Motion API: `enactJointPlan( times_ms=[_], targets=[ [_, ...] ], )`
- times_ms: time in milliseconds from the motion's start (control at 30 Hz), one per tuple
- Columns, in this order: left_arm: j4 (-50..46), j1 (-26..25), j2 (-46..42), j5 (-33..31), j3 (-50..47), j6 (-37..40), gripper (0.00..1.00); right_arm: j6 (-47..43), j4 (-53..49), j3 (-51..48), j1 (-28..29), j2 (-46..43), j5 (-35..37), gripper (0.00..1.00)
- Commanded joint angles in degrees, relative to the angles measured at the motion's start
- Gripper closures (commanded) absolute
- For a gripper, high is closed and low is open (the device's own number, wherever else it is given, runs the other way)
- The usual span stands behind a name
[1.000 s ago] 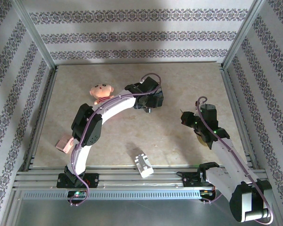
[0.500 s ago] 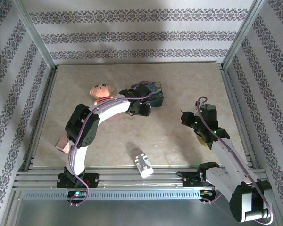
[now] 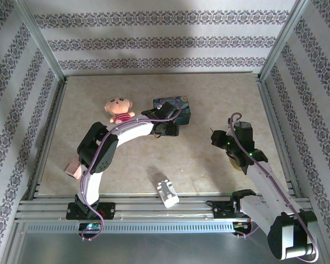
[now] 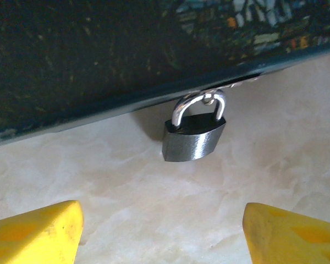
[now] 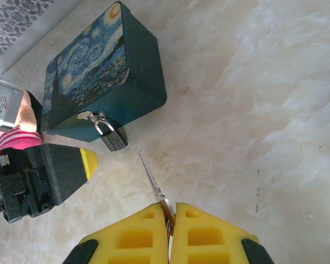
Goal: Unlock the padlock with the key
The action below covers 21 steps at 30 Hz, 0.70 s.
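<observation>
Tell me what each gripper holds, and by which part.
Right gripper pinches the key by one end, its blade sticking out. Left gripper is open, holding nothing.

Floral-striped wallpaper walls (image 3: 165, 41); beige marbled tabletop (image 3: 214, 96); aluminium frame rails (image 3: 154, 208).

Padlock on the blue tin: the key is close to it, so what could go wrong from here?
1. The padlock hangs unheld from the latch of the blue tin, and the open left gripper has not closed on it. A push from the key could swing it aside.
2. The right gripper pinches the key by its very end, so the blade may twist or slip on contact.
3. The left gripper crowds the lock and the right one might collide with it.
</observation>
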Motion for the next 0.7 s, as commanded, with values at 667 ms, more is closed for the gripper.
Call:
enactJointPlan(
  times_ms=[667],
  targets=[
    [5.8, -1.3, 4.5, -4.1, 2.6, -2.2, 0.29, 0.7, 1.5, -2.0, -0.6, -0.6, 1.1, 1.0]
  ],
)
